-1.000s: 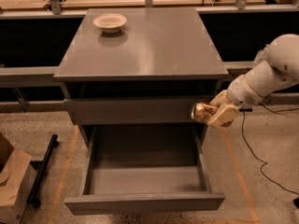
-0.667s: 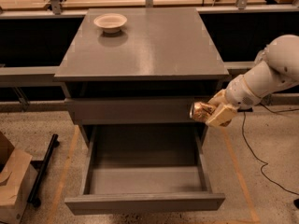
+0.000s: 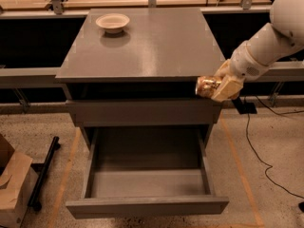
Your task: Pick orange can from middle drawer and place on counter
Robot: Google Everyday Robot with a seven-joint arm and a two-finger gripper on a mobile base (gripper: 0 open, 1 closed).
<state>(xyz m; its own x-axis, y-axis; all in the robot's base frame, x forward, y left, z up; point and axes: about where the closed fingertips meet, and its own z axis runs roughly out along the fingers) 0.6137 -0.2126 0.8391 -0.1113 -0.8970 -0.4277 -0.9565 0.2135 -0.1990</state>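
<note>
The orange can (image 3: 205, 86) is a shiny golden can held in my gripper (image 3: 216, 88), which is shut on it. The can hangs in the air just off the counter's front right corner, at about the top's level. The counter (image 3: 156, 46) is the flat grey cabinet top. The middle drawer (image 3: 147, 182) stands pulled open below, its grey floor bare. My white arm reaches in from the upper right.
A pale round bowl (image 3: 112, 22) sits at the counter's back left. A closed grey drawer front (image 3: 142, 112) lies above the open drawer. A cardboard box (image 3: 12, 186) and a black bar (image 3: 43, 172) lie on the floor at left. A black cable (image 3: 251, 146) runs at right.
My gripper with the can has risen and shifted very slightly right, from beside the upper drawer front to the counter's front right edge.
</note>
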